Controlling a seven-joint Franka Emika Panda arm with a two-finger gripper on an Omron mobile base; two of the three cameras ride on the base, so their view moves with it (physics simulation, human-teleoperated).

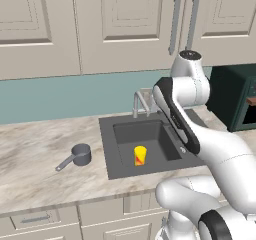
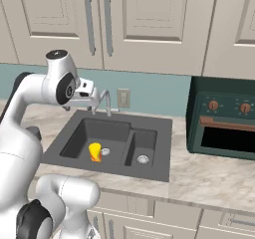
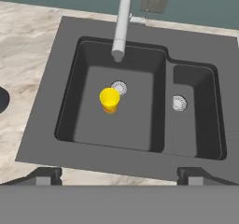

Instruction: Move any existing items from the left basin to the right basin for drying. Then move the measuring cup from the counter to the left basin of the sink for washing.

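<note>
While the gripper (image 3: 119, 174) hangs wide open and empty, the yellow cup (image 3: 109, 100) stands below it in the left basin (image 3: 93, 120).

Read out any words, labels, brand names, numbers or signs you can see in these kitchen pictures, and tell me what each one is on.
No readable text in any view.
yellow cup in the left basin: plain, no print.
measuring cup on the counter: no scale marks can be made out.
green oven: two round knobs, no digits or brand legible.
wall plate by the faucet: blank.
</note>
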